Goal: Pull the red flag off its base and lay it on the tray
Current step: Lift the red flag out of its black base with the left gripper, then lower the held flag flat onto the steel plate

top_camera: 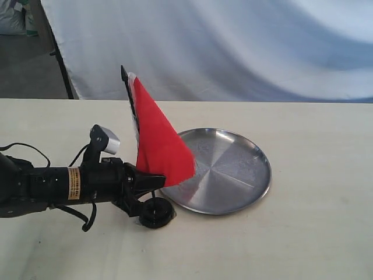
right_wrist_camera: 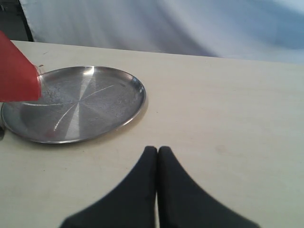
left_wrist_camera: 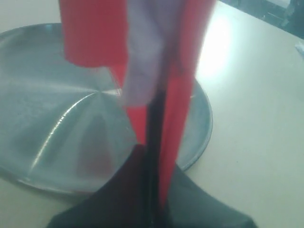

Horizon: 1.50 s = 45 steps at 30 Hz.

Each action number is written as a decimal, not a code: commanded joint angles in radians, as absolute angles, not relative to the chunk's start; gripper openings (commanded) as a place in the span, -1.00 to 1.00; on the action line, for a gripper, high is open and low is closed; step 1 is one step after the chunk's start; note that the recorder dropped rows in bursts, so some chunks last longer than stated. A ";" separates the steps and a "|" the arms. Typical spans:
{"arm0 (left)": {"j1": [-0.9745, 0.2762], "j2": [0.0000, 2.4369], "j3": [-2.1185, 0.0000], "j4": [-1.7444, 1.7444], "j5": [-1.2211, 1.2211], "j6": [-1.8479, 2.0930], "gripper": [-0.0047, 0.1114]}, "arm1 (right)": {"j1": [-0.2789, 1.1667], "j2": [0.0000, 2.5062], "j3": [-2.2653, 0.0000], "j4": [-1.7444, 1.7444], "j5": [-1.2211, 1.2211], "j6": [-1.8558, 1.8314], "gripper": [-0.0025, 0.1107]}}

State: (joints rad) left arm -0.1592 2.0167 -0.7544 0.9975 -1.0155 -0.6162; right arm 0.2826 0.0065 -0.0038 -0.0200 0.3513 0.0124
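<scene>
Where my left arm lies low along the left side of the exterior view, the left gripper [top_camera: 152,182] sits just above the tabletop [top_camera: 315,233]. Its jaws are pinched narrow around the lower part of the red flag [top_camera: 157,140]. My left wrist view shows the thin black pole running down between the two dark fingers [left_wrist_camera: 118,199], so I read that as a hold on the pole.

I see the flag leaning, its pointed tip tilted toward the left. The red cloth hangs to the right of the pole, with the white hem along it. Directly below the jaws, the base [top_camera: 156,212] rests flat on the tabletop. The pole's foot looks seated in the base's hole, because the pole shows below the jaws, running down into the base.

Just beside the base, to its right, lies the tray [top_camera: 263,175], shiny and flat on the tabletop. The cloth's lower corner overlaps the tray's left edge in the exterior view.

My right gripper [right_wrist_camera: 157,153] shows only in its own wrist view. Its jaws are pressed together, holding nothing, above the tabletop and apart from the tray.
</scene>
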 commanded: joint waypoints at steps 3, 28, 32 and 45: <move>-0.163 2.010 -0.758 1.031 -1.154 -0.628 -0.92 | 0.284 0.000 0.000 -0.023 0.348 0.014 -0.96; -0.189 2.010 -1.070 1.144 -1.073 -1.443 -0.92 | 0.284 0.000 0.000 -0.023 0.348 0.014 -0.96; -0.240 2.010 -1.183 1.309 -0.891 -1.678 -0.92 | 0.284 0.000 0.000 -0.023 0.348 0.014 -0.96; -0.331 2.108 -1.233 1.346 -0.683 -1.829 -0.92 | 0.284 0.000 0.000 -0.023 0.348 0.014 -0.96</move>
State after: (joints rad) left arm -0.3223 2.0665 -1.2239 1.3498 -0.6853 -1.7991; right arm 0.2826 0.0065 -0.0038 -0.0200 0.3513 0.0124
